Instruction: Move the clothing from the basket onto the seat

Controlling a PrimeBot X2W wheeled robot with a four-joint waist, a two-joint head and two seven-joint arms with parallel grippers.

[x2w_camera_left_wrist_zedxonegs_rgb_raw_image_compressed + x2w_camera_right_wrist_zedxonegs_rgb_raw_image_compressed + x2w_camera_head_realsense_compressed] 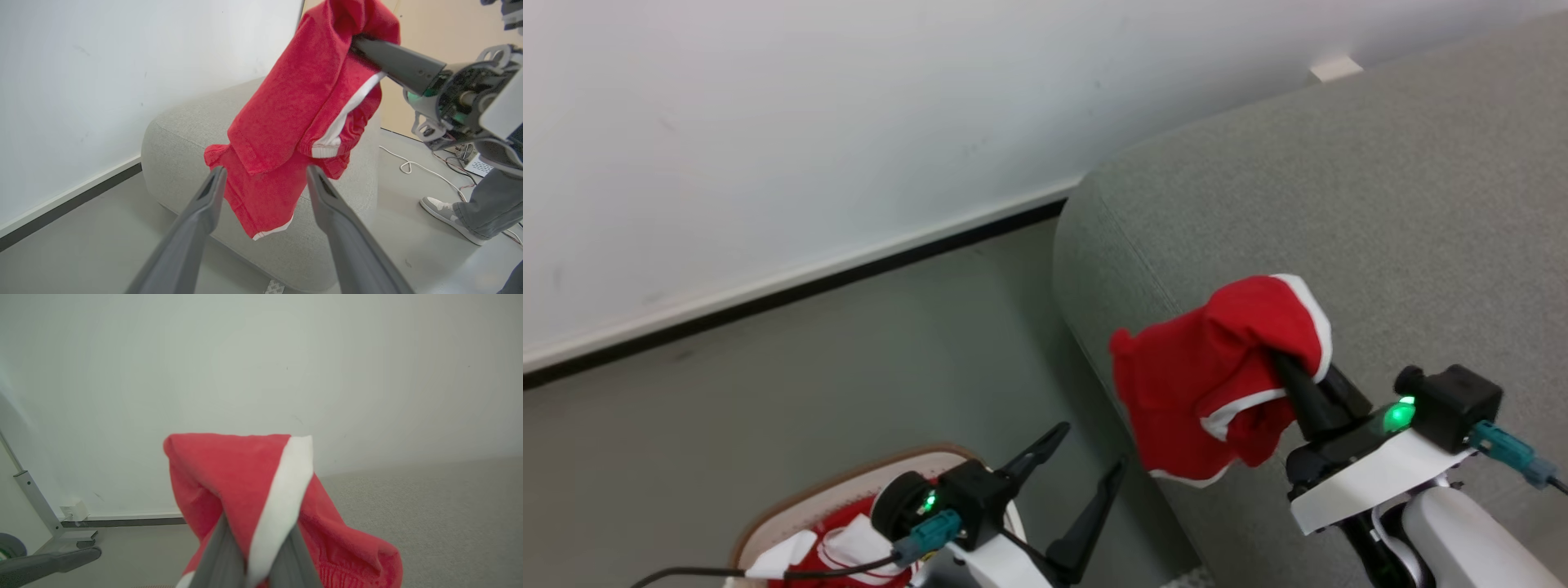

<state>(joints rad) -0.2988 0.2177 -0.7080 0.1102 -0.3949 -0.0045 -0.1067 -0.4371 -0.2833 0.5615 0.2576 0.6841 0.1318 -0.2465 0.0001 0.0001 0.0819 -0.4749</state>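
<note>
Left gripper [1090, 446] sits closest at 6 o'clock in the head view, fingers spread wide and empty, just above the basket [849, 478] rim at 7 o'clock. Some red and white fabric [845, 531] lies inside the basket. Right gripper [1282, 363] at 4 o'clock is pinched tight on the clothing [1201, 376], which hangs in the air over the rounded edge of the seat [1339, 204]. Can't tell if the lower hem touches the cushion.

Open grey floor [849, 351] runs from 9 to 6 o'clock between the wall [809, 122] and the seat's edge.

Left wrist view adds a person's shoe [441, 208] at 4 o'clock and a white cable [408, 165] on the floor past the seat. Right wrist view has the fingers closing on the garment's white trim.
</note>
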